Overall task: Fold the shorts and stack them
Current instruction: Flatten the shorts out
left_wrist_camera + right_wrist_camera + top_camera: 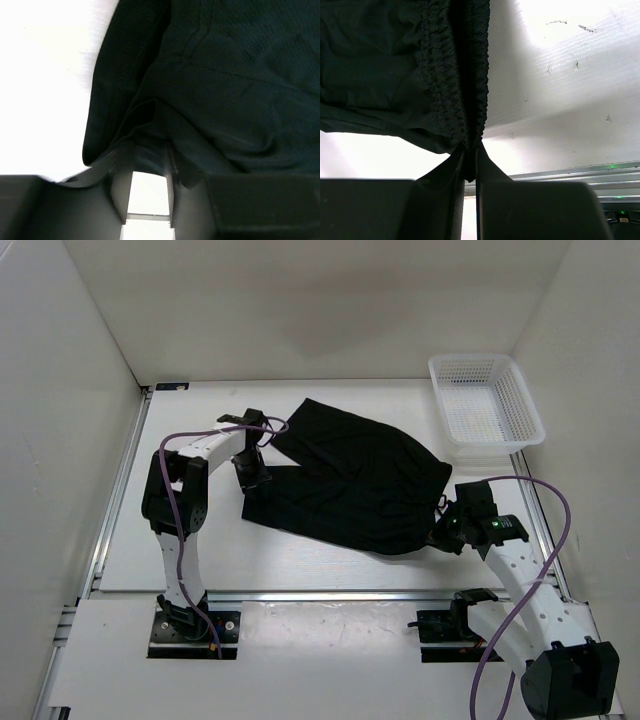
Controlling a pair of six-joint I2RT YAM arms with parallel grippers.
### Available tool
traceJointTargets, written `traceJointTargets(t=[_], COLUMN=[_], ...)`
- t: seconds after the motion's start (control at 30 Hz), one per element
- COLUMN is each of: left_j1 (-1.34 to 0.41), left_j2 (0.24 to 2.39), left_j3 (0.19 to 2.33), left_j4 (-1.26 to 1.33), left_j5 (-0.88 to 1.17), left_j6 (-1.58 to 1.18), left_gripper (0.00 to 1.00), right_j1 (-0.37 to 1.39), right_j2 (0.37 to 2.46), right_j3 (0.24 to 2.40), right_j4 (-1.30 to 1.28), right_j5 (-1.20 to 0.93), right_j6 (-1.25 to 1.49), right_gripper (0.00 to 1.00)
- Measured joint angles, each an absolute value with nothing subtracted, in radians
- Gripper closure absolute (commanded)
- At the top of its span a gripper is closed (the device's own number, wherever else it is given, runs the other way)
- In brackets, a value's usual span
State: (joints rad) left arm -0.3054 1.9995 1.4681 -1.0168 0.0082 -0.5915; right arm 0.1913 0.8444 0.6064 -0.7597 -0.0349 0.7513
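Observation:
The black shorts [350,480] lie spread across the middle of the white table. My left gripper [252,475] is at their left edge. In the left wrist view [150,155] its jaws stand a little apart with a bunch of the shorts' hem [150,125] between the tips, not yet gripped. My right gripper [443,525] is at the shorts' right edge. In the right wrist view [471,155] its jaws are nearly together, pinching the gathered elastic waistband [455,75]. The drawstring does not show.
A white mesh basket [485,400] stands at the back right, just beyond the shorts. A metal rail [330,595] runs along the table's near edge. White walls enclose the table on the left, the back and the right.

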Motion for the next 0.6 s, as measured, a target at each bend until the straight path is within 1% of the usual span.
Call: traceJointTargets(t=[0.07, 0.1, 0.13, 0.57, 0.6], left_j1=[-0.305, -0.305, -0.305, -0.305, -0.305], left_j2=[2.003, 2.005, 2.008, 2.014, 2.008], left_j3=[1.468, 1.468, 1.468, 1.468, 1.468], left_j4=[-1.015, -1.015, -1.015, -1.018, -1.018], left_j5=[0.003, 0.0, -0.004, -0.062, -0.067], left_j6=[-0.591, -0.591, -0.591, -0.59, -0.591], left_gripper=[0.76, 0.88, 0.9, 0.9, 0.84], right_j1=[0.191, 0.191, 0.191, 0.191, 0.191], right_j2=[0.844, 0.846, 0.847, 0.851, 0.851], right_j3=[0.606, 0.606, 0.606, 0.606, 0.606], right_j4=[-0.76, -0.76, -0.76, -0.76, -0.76], right_j5=[-0.035, -0.035, -0.035, -0.035, -0.035], right_j6=[0.75, 0.749, 0.748, 0.748, 0.748], right_gripper=[1.0, 1.0, 1.0, 1.0, 1.0])
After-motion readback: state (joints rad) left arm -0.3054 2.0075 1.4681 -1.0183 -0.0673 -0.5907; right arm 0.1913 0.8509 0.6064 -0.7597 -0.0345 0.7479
